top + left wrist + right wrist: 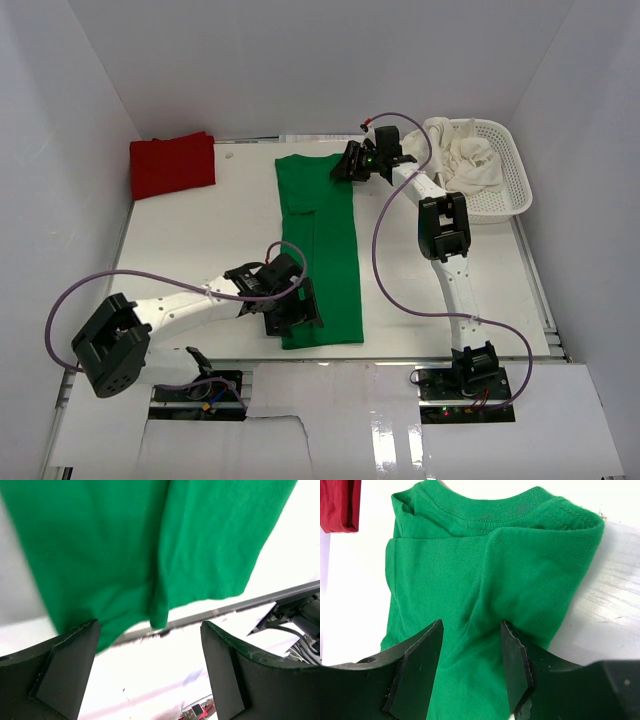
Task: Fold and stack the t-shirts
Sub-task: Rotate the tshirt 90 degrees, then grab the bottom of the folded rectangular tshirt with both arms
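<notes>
A bright green t-shirt [320, 240] lies folded lengthwise into a long strip down the middle of the table, collar at the far end. My left gripper [297, 312] is open over the strip's near hem. In the left wrist view the gripper [150, 670] holds nothing, and the hem [125, 540] lies just ahead of it. My right gripper [347, 165] is open at the collar end. In the right wrist view the gripper [470, 660] stands astride a raised ridge of green cloth [485, 555]. A folded red t-shirt [172, 165] lies at the far left. Cream-white shirts [470, 160] lie in the basket.
The white mesh basket [512, 185] stands at the far right beside the right arm. The red shirt's edge shows in the right wrist view [337, 505]. White walls enclose the table on three sides. The table's front edge [240, 605] runs just beyond the green hem.
</notes>
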{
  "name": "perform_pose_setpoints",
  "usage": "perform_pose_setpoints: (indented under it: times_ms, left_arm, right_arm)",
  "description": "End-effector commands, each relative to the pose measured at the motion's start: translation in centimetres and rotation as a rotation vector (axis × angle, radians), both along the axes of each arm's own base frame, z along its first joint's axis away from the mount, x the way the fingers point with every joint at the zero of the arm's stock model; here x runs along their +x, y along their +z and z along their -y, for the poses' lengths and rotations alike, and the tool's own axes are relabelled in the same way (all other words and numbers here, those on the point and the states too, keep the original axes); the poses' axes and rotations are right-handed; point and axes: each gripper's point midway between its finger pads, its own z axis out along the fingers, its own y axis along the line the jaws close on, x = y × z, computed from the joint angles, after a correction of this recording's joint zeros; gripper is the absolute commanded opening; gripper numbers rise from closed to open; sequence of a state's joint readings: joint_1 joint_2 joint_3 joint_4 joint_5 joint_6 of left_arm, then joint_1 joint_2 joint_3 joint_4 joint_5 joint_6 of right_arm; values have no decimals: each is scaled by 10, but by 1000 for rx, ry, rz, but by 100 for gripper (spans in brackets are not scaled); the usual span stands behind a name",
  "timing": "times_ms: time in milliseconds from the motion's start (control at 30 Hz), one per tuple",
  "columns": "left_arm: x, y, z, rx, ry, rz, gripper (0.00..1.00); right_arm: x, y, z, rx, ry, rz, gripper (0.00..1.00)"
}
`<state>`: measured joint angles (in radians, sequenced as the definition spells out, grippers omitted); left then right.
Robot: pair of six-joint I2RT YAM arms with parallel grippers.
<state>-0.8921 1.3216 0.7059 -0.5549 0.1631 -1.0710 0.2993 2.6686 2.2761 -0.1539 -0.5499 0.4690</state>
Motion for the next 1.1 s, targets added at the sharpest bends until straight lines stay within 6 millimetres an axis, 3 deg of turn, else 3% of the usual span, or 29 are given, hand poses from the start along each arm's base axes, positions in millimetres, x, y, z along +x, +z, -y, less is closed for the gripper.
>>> perform_pose_setpoints:
  times_ms: [0, 167, 267, 300, 400, 433, 467, 500, 533, 567, 600, 633, 667, 700, 733, 833, 967, 1000, 1033, 1067]
  left_arm:
    - [5, 37, -2, -18, 25, 53, 92]
    - [-3, 75, 0, -112, 56, 55, 93]
    - [-1, 87, -15, -97, 93, 105, 94]
    - [2, 90, -20, -84, 110, 134, 94]
    - [0, 83, -26, -57, 113, 128, 95]
    - [0, 81, -27, -57, 114, 127, 95]
    - [0, 79, -27, -54, 116, 126, 95]
    - [-1, 75, -29, -47, 119, 125, 95]
    - [0, 76, -29, -57, 120, 135, 95]
    - [2, 73, -31, -52, 125, 147, 95]
    - [2, 71, -32, -50, 128, 152, 96]
    - [3, 67, -33, -52, 130, 158, 97]
    - [3, 67, -33, -60, 127, 165, 97]
    - [2, 63, -34, -59, 124, 162, 97]
    - [1, 57, -35, -62, 125, 160, 98]
    - [-4, 43, -36, -63, 115, 137, 98]
    - [-5, 31, -40, -52, 113, 138, 98]
    - [-4, 33, -41, -63, 119, 154, 98]
    - [-2, 29, -44, -58, 132, 165, 98]
    - [0, 33, -43, -74, 140, 178, 98]
  right_arm:
    - [4, -18, 4, -26, -21, -17, 56]
    - [5, -10, 3, -8, -12, 0, 56]
    - [4, 11, 2, 7, 1, 29, 56]
    - [4, 30, 2, 11, 8, 63, 56]
    - [0, 55, 4, 4, 14, 103, 56]
    - [-1, 80, 5, 5, 15, 144, 56]
    - [-5, 88, 7, -7, 23, 153, 57]
    - [-8, 113, 9, -4, 28, 190, 57]
    - [-12, 126, 10, -6, 31, 205, 57]
    - [-19, 126, 13, -18, 39, 195, 56]
    - [-29, 155, 14, -6, 51, 234, 56]
    - [-36, 166, 16, -6, 57, 246, 56]
    - [-47, 154, 20, -26, 62, 217, 56]
    - [-60, 184, 25, -21, 62, 263, 56]
    - [-69, 190, 27, -26, 67, 275, 56]
    - [-110, 187, 42, -68, 63, 234, 57]
    - [-172, 146, 63, -128, 87, 100, 57]
    - [-188, 149, 68, -130, 83, 99, 56]
    - [-214, 129, 75, -140, 89, 47, 56]
    - [-225, 108, 77, -154, 95, -3, 55]
